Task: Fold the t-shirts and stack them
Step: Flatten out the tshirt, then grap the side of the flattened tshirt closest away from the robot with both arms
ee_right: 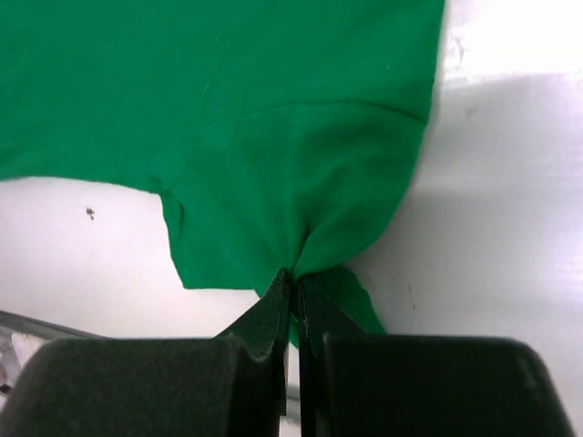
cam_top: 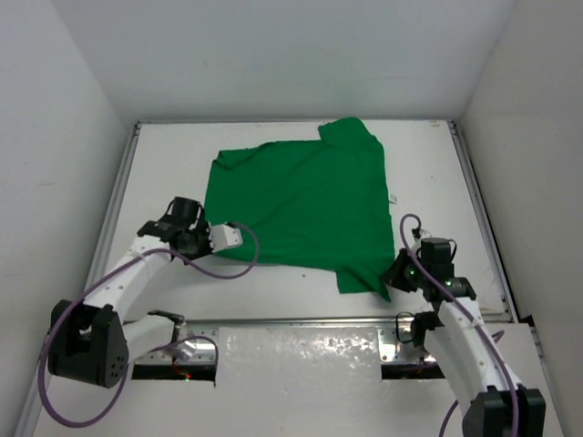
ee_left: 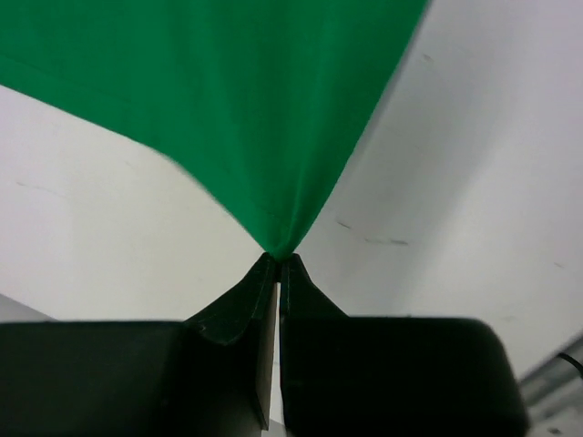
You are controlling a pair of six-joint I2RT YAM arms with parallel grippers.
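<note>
One bright green t-shirt (cam_top: 305,209) lies spread flat on the white table, one sleeve at the far right, another at the near right. My left gripper (cam_top: 204,233) is shut on the shirt's near-left corner; in the left wrist view the cloth (ee_left: 246,100) pulls to a point between the closed fingertips (ee_left: 279,258). My right gripper (cam_top: 394,270) is shut on the near-right sleeve; in the right wrist view the sleeve (ee_right: 301,191) bunches into the closed fingertips (ee_right: 293,275).
White walls enclose the table on the left, back and right. A metal rail (cam_top: 301,320) runs along the near edge between the arm bases. A purple cable (cam_top: 228,269) loops beside the left arm.
</note>
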